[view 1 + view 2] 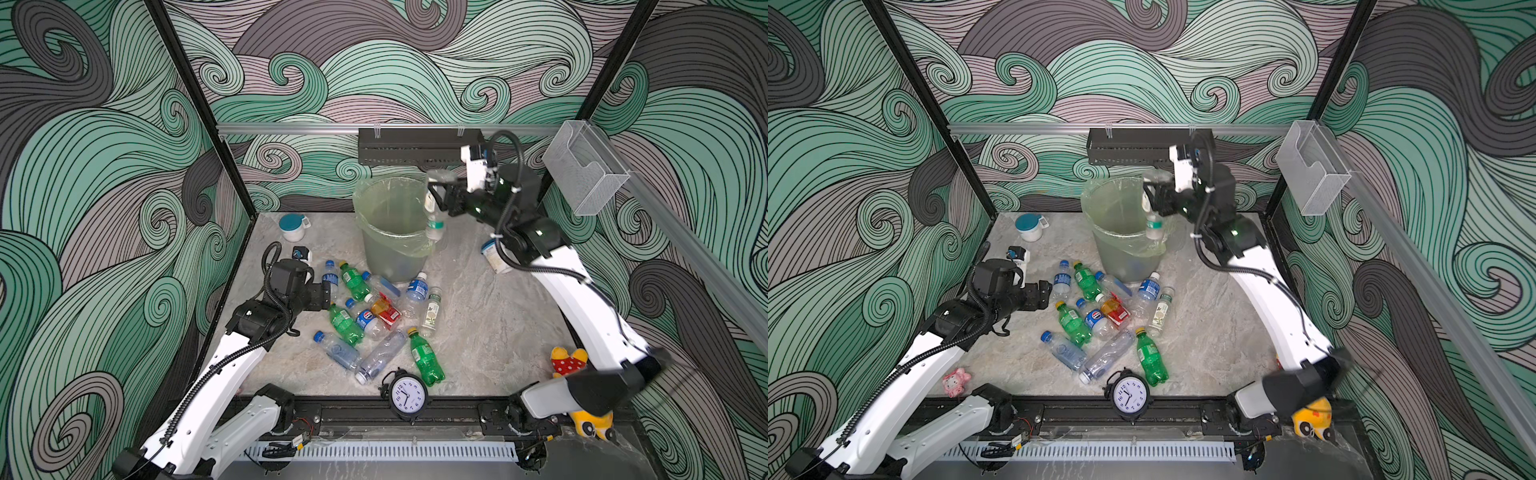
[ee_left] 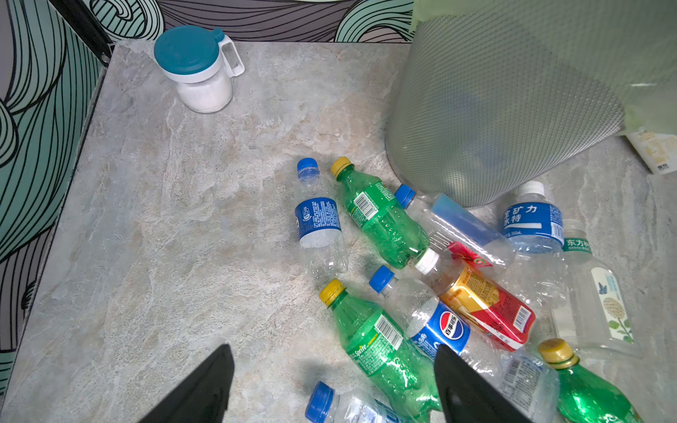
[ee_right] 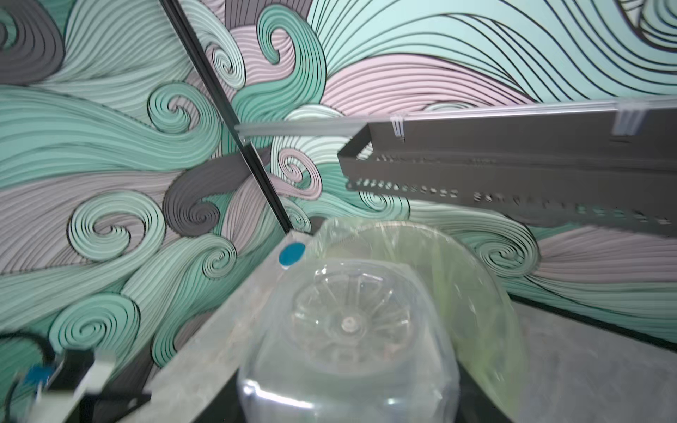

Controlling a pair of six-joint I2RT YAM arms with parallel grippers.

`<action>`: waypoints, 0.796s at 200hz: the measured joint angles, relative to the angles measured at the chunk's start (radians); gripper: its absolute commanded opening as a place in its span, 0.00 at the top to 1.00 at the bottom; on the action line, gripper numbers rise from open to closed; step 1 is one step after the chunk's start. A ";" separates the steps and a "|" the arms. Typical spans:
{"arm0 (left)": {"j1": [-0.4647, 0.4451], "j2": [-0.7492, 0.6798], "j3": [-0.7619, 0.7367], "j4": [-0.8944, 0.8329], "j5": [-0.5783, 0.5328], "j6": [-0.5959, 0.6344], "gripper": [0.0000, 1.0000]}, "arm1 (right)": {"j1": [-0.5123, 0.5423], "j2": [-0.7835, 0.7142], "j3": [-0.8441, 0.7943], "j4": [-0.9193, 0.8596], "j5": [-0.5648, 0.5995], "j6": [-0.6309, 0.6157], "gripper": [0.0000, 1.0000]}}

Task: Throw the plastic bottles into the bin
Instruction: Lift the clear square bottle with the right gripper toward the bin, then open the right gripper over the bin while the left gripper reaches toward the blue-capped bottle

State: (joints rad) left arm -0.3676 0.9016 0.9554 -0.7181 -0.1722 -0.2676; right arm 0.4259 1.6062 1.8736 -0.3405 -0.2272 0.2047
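Note:
The bin [image 1: 386, 257], a grey bucket lined with a pale green bag, stands at the back of the table. My right gripper [image 1: 437, 198] hovers at its right rim with a clear, green-labelled bottle [image 1: 435, 227] hanging between the jaws, cap down. The bottle's base [image 3: 348, 322] fills the right wrist view, blurred, and hides the fingers, so I cannot see the grip. Several plastic bottles [image 1: 374, 316] lie in a heap in front of the bin: clear with blue labels, green with yellow caps [image 2: 381, 351], and one red-labelled amber [image 2: 487, 311]. My left gripper [image 2: 333, 381] is open just left of the heap and holds nothing.
A teal-lidded cup [image 1: 293, 226] stands at the back left and a white tub [image 1: 496, 257] right of the bin. At the front edge stands an alarm clock [image 1: 405, 395], with a plush toy [image 1: 569, 361] at the front right. A black rack [image 1: 415, 147] hangs above the bin, and a silver-grey mesh box [image 1: 582, 166] hangs on the right rail.

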 measured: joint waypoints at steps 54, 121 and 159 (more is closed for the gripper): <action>0.000 -0.036 0.028 -0.046 0.049 -0.040 0.08 | 0.000 0.093 0.006 -0.112 -0.018 -0.023 0.02; 0.000 -0.001 -0.043 -0.054 0.189 -0.083 0.01 | 0.000 -0.490 -0.408 -0.126 0.018 -0.049 0.01; -0.006 0.035 -0.064 -0.111 0.157 -0.191 0.01 | -0.014 -0.631 -0.635 -0.158 0.076 -0.039 0.01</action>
State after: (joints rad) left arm -0.3737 0.9371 0.8909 -0.8288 -0.0154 -0.4587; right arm 0.4122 0.9756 1.2385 -0.4984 -0.1516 0.1654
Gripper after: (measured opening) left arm 0.986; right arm 0.993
